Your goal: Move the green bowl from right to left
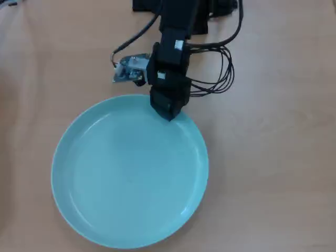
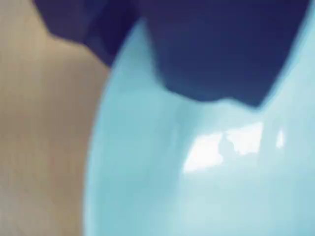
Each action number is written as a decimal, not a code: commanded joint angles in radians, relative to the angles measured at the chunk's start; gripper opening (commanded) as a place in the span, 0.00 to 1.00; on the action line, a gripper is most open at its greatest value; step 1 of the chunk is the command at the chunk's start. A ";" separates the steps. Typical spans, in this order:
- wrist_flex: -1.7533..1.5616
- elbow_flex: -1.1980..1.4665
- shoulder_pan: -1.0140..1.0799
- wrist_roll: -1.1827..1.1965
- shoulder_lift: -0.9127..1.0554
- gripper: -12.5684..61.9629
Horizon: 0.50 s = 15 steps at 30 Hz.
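Observation:
The green bowl (image 1: 131, 173) is a wide, shallow, pale teal dish that lies flat on the wooden table in the lower middle of the overhead view. My black gripper (image 1: 169, 113) reaches down from the top of that view onto the bowl's far rim. In the blurred wrist view the bowl (image 2: 197, 187) fills the right and bottom. There my gripper (image 2: 142, 59) has one dark jaw inside the bowl and the other outside, and the rim runs between them. The jaws look closed on the rim.
The arm's base (image 1: 184, 8) stands at the top edge of the overhead view. Black cables (image 1: 223, 68) loop to the right of the arm. A small grey camera module (image 1: 131, 68) sticks out on the arm's left. The bare wooden table (image 1: 278, 173) surrounds the bowl.

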 commanded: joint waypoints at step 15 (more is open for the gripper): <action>-0.006 -0.023 -0.072 -0.051 0.005 0.07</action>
